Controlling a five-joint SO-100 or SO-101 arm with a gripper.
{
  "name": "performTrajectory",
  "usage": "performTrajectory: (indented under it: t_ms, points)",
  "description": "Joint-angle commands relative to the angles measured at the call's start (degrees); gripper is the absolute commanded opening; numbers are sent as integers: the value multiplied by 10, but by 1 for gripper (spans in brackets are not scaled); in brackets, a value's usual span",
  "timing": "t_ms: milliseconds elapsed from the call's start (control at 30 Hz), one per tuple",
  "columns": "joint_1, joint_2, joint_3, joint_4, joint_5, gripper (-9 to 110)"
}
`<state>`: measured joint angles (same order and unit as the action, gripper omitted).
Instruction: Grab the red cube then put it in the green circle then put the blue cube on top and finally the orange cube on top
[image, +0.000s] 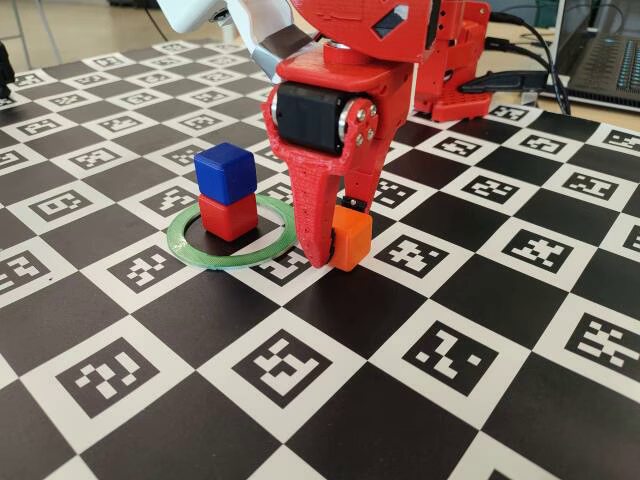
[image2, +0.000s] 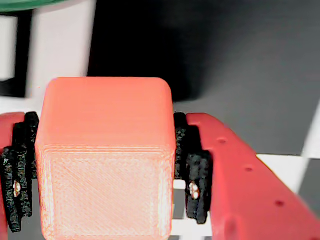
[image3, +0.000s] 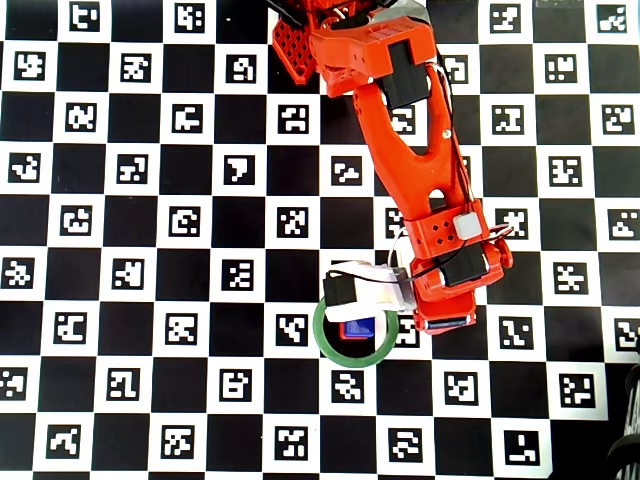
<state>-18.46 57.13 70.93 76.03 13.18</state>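
The red cube (image: 228, 217) sits inside the green circle (image: 190, 252), and the blue cube (image: 225, 172) is stacked on top of it. Just right of the ring, my red gripper (image: 338, 240) is shut on the orange cube (image: 352, 240), down at board level. In the wrist view the orange cube (image2: 105, 160) fills the space between the black pads (image2: 197, 185), with the gripper (image2: 106, 170) closed on its sides and a sliver of the green circle (image2: 30, 5) at top left. From overhead, the blue cube (image3: 357, 330) shows inside the green circle (image3: 325, 340); the orange cube is hidden under the wrist.
The checkerboard marker mat (image: 300, 380) covers the table. The arm's base (image: 450, 60) stands at the back, with a laptop (image: 600, 60) and cables behind it at the right. The white wrist camera housing (image3: 365, 288) overhangs the ring's upper edge in the overhead view.
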Motion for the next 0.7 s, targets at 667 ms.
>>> performTrajectory:
  t_ms: [667]
  points:
    - [185, 89, -333, 273, -98, 5]
